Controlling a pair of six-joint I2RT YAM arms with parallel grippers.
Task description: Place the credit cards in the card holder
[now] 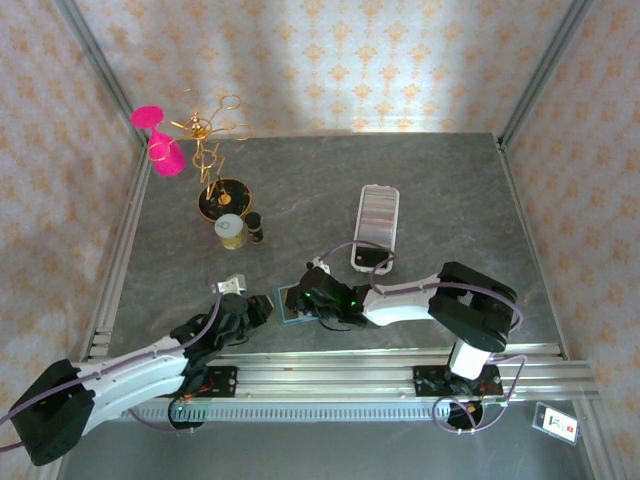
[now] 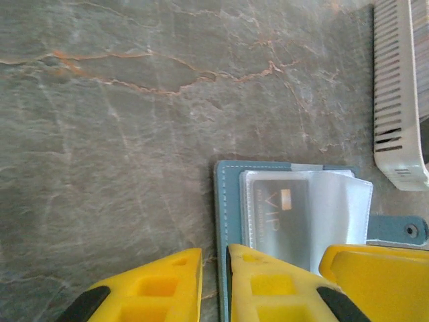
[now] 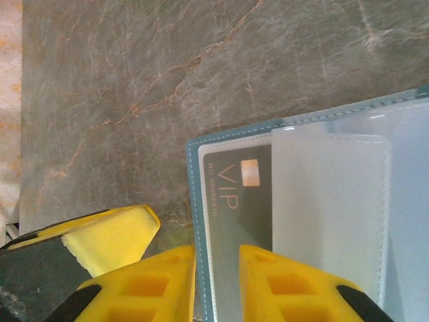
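The teal card holder (image 1: 288,305) lies open and flat near the table's front edge, between my two grippers. A dark credit card (image 2: 281,215) marked VIP sits in its clear sleeve (image 3: 328,201). More credit cards (image 1: 378,212) stand as a striped row in the white tray. My left gripper (image 2: 213,258) hovers over the holder's left teal border (image 2: 224,201), jaws a narrow gap apart; border and table show through the gap. My right gripper (image 3: 216,251) straddles the same border and the card's edge (image 3: 231,201), slightly open, pinching nothing. In the top view the left gripper (image 1: 262,308) and right gripper (image 1: 308,300) flank the holder.
The long white tray (image 1: 375,228) lies behind the holder and also shows as a slotted tray (image 2: 399,100). The holder's clasp tab (image 2: 402,229) sticks out on the right. A gold jewellery stand (image 1: 215,150), pink cups (image 1: 160,140), and a small jar (image 1: 231,230) stand back left. A metal rail (image 1: 400,365) runs along the front.
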